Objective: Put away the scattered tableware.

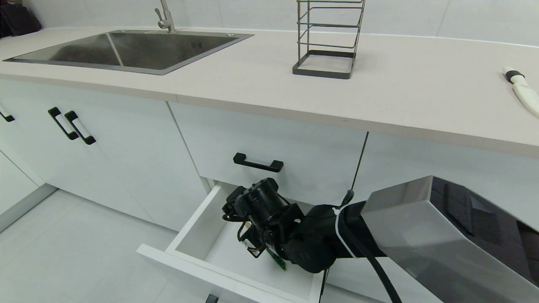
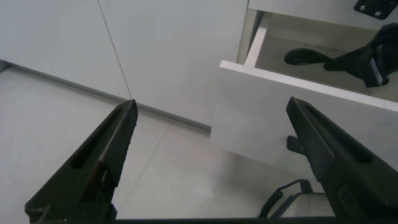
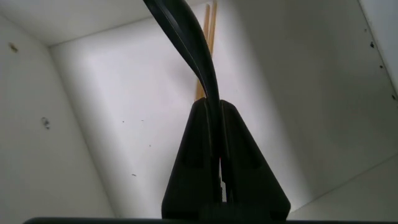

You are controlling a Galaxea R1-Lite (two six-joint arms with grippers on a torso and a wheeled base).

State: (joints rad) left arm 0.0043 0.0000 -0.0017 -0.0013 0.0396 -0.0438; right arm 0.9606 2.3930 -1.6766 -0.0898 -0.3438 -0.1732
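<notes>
— Right jaws?
— Clamped tight on the handle of a black spoon [image 3: 186, 37]. The right gripper [image 3: 214, 112] is down inside the open drawer [image 1: 191, 219], so it looks set to lay the spoon beside the wooden chopsticks [image 3: 214, 31] on the drawer floor.
— Left?
— Left gripper [image 2: 211, 106] jaws are wide apart with nothing between them. It hangs over the floor just outside the drawer front, probably parked clear.
— Anything left out?
— A white knife [image 1: 522, 88] lies on the countertop [image 1: 421, 92], well apart from the drawer.

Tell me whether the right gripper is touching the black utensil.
Touching: the right wrist view shows the right gripper clamped on the handle of the black utensil.
</notes>
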